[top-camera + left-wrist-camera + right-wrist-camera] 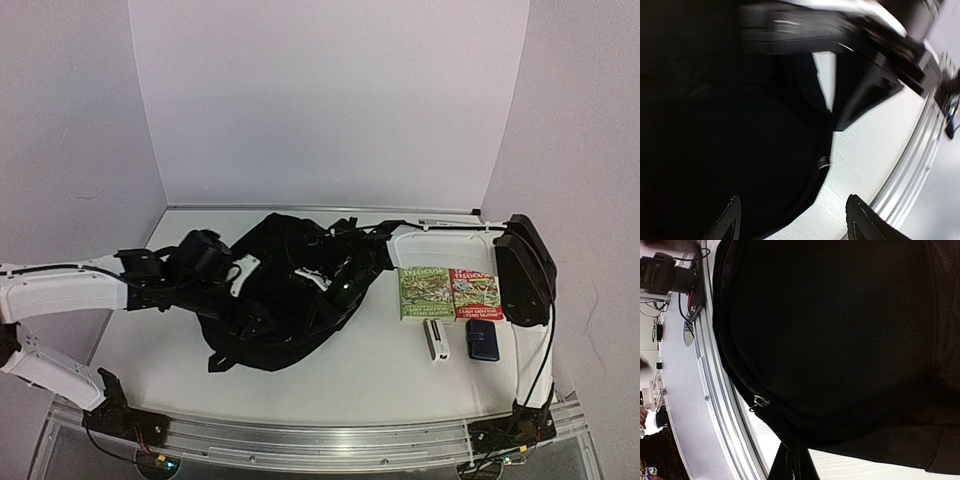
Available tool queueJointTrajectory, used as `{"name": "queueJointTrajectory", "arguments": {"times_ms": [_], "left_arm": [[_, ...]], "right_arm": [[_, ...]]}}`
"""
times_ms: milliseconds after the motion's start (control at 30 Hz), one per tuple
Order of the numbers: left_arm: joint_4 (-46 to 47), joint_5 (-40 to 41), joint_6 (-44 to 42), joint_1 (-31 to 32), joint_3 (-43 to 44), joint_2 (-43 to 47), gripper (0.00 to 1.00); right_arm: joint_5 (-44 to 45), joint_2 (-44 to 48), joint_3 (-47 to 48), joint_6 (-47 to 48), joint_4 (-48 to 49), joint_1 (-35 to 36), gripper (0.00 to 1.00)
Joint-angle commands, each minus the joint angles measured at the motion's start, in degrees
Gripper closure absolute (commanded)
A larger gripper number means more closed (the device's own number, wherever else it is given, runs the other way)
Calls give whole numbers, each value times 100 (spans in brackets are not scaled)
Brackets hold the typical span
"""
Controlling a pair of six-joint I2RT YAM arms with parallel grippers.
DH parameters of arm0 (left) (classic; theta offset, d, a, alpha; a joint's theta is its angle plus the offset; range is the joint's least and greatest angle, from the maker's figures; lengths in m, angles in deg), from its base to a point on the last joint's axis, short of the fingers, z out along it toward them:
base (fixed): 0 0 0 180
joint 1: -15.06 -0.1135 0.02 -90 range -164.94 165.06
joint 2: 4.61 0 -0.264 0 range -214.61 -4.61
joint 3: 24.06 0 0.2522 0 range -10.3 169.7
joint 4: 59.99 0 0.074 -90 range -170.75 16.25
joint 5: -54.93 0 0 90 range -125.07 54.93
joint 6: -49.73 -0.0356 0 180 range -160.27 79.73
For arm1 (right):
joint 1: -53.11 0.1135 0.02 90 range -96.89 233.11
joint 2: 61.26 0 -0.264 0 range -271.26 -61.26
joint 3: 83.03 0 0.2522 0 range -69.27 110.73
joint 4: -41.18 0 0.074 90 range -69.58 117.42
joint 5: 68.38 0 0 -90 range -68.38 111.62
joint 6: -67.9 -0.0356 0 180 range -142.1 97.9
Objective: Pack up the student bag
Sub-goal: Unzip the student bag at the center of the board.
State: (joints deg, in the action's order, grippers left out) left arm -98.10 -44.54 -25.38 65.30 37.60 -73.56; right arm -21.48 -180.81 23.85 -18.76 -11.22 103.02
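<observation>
Left end effector (792,200) hangs open over student bag (715,150).

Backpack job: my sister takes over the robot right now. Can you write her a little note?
Left claw: open, empty, over the edge of the big black fabric backpack.
Right claw: shut, by the backpack's zip; pinching fabric or not, I cannot tell.
Beside the backpack on the white table: green-covered book, red-covered book, small white box, small dark-blue case.
Done: nothing visibly packed.
Left: open the backpack, put those four in.
</observation>
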Motion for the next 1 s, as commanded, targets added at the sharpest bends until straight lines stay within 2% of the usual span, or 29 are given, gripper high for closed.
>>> {"name": "queueJointTrajectory", "arguments": {"times_ms": [0,100,233,367,567,733,967], "left_arm": [[-721,1089,-907,865,967,-1218,29],[-846,1261,-1109,1136,1300,-1783,30],[-951,1281,-1266,1184,1543,-2099,33],[-1205,1157,-1282,1215,1588,-2282,44],[-1325,1377,-995,1218,1272,-1832,78],[-1513,1541,-766,1217,1172,-1547,99],[-1694,1451,-684,1246,1103,-1513,100]], "right_arm": [[-157,319,-85,-77,12,-89,100],[-143,332,-130,-74,15,-93,100],[-108,404,-214,-61,36,-89,100],[-20,491,-301,-33,28,-94,100],[97,494,-349,-3,27,-189,100],[266,470,-366,101,10,-422,100],[730,378,-373,346,-33,-1034,100]]}}
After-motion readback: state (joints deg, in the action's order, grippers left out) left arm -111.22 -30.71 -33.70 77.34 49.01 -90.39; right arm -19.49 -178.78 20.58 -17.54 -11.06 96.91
